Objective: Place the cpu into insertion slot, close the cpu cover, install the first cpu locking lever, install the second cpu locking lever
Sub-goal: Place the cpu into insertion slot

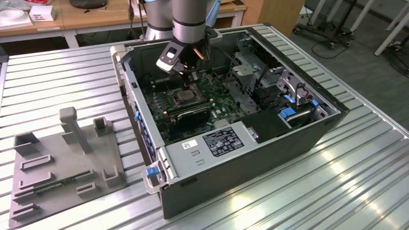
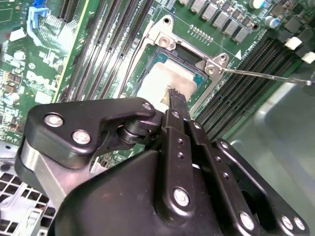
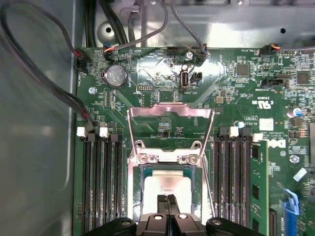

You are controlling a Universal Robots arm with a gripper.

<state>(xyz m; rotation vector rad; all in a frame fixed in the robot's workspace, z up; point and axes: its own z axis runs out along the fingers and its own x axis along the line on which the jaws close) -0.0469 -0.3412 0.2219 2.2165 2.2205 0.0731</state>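
Sitting in the insertion slot (image 3: 146, 172), cpu (image 3: 165, 183) beneath closed fingers (image 3: 162, 201).

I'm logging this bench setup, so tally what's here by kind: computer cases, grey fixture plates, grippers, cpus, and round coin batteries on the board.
computer case: 1
grey fixture plate: 1
gripper: 1
cpu: 1
coin battery: 1
Total: 5

Robotics lab or workshop: open computer case (image 1: 255, 163) on ribbed metal bench (image 1: 57, 86), wooden desks (image 1: 96, 19) behind, wheeled stands (image 1: 332, 28) on grey floor.
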